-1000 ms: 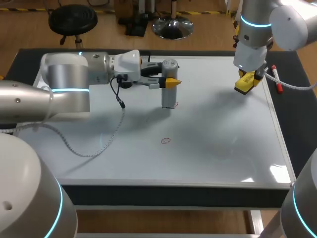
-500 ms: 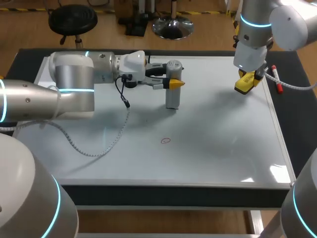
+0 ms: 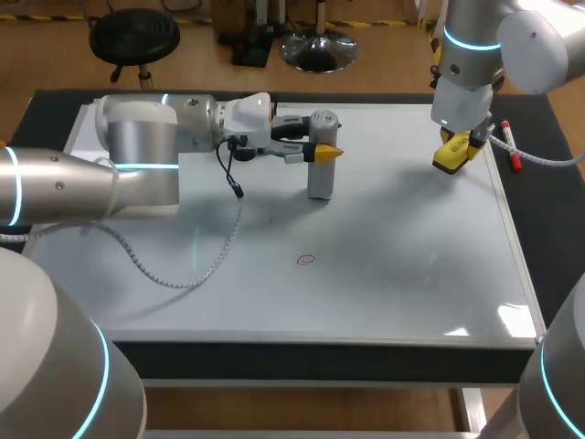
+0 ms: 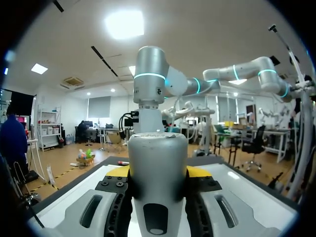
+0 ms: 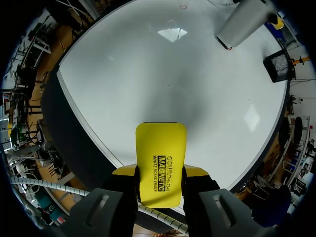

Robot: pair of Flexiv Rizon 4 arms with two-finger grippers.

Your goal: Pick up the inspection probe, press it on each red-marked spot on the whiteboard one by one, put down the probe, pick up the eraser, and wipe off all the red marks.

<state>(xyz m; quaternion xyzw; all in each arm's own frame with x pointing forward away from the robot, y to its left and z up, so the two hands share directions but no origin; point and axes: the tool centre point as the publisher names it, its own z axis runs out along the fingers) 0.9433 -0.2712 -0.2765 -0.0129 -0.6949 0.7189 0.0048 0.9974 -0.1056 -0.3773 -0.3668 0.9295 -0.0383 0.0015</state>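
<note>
The inspection probe (image 3: 319, 169), a grey cylinder, stands upright over the far middle of the whiteboard (image 3: 393, 274). My left gripper (image 3: 322, 151) is shut on it from the left. In the left wrist view the probe (image 4: 158, 163) fills the space between the yellow tips. Whether its lower end touches the board I cannot tell. One red circle mark (image 3: 305, 259) lies nearer the front, clear of the probe. My right gripper (image 3: 457, 146) hangs at the far right of the board, shut on the yellow eraser (image 3: 451, 155). The right wrist view shows the eraser (image 5: 160, 163) between the fingers, above the board.
A red-capped marker (image 3: 512, 151) lies on the dark table just right of the whiteboard's frame. The left arm's cable (image 3: 196, 270) droops over the board's left half. In the right wrist view the probe (image 5: 242, 24) and a red mark (image 5: 183, 7) are far ahead.
My left arm has carried the upright probe a little to the right along the far part of the board. The right arm with the eraser has kept still.
</note>
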